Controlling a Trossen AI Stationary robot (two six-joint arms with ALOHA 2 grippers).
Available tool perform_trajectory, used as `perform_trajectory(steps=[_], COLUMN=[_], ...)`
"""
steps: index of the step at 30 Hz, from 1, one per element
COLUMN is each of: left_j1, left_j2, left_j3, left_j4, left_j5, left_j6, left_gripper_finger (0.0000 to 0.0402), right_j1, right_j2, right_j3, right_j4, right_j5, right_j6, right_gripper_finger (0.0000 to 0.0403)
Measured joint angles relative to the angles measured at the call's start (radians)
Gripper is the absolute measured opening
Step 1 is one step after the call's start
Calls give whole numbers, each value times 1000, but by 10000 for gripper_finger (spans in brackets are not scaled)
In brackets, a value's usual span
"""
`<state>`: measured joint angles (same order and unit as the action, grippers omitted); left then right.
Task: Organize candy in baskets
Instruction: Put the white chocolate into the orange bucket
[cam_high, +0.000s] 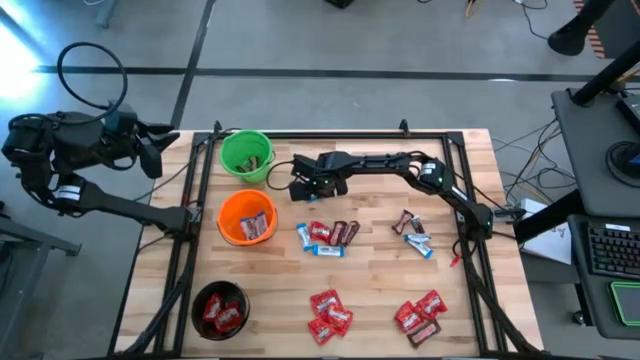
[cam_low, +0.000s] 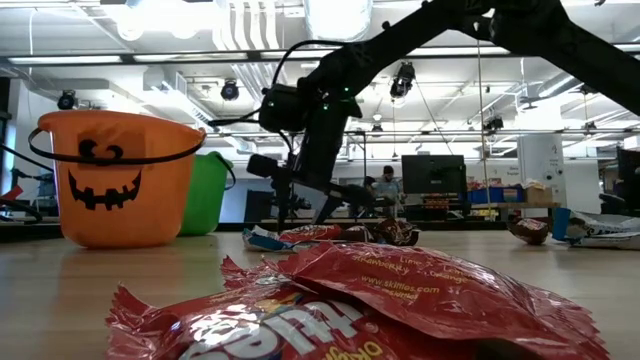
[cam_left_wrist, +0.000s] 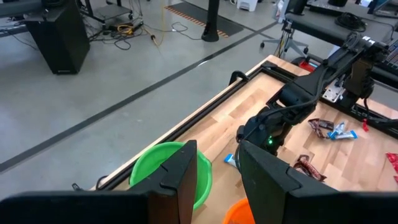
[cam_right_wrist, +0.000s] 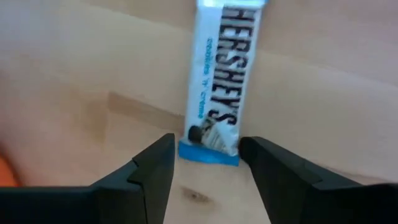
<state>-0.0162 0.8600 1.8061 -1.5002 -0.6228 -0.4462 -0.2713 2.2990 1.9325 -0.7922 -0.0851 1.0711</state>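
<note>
Right claw (cam_right_wrist: 205, 165) hangs low over the wooden counter (cam_high: 370, 270), fingers apart w/ nothing clamped; a blue-and-white Hershey's bar (cam_right_wrist: 221, 81) lies flat on the wood, its near end sitting btwn the two fingertips. In the high view that same right claw (cam_high: 305, 188) sits just right of the green basket (cam_high: 246, 155), the arm stretched across the counter from the right edge. In the low view it hovers just above the counter behind the candy.

Landmark: the orange basket (cam_high: 246, 217), w/ a jack-o'-lantern face, below the green one. It holds a few sweets. Right of it, a short row of mixed candy (cam_high: 327, 236) in red, blue-and-white and brown wrappers. Farther right, a small blue-and-brown cluster (cam_high: 414, 235). Below and right of the orange basket, two piles of red wrappers: one (cam_high: 329, 314) mid-counter, another (cam_high: 420, 314) near the right side. Below the orange basket, the black basket (cam_high: 220, 308), holding red sweets.

Left claw (cam_left_wrist: 214, 171) waits off the counter, up and left of the green basket, fingers partly apart and empty; its wrist view looks down on the green rim and the right arm beyond.
</note>
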Motion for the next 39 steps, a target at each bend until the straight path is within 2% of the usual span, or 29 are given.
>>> perform_trajectory(steps=[5,12,17,28,39], left_j1=[0,0,0,0,0], left_j2=[0,0,0,0,0], left_j3=[0,0,0,0,0], left_j4=[1,6,6,5,14], left_j5=[0,-1,-1,-3,12], left_j6=[0,0,0,-7,-8], left_gripper_finger=[102,102,102,102,102], right_j1=[2,4,0,-3,-4], right_j2=[14,17,17,16,16], right_j3=[1,-3,-33,-102,-109], right_j4=[13,25,35,31,21], right_j5=[35,160,209,180,157], right_j6=[42,127,151,149,141], right_gripper_finger=[195,188,172,100,19])
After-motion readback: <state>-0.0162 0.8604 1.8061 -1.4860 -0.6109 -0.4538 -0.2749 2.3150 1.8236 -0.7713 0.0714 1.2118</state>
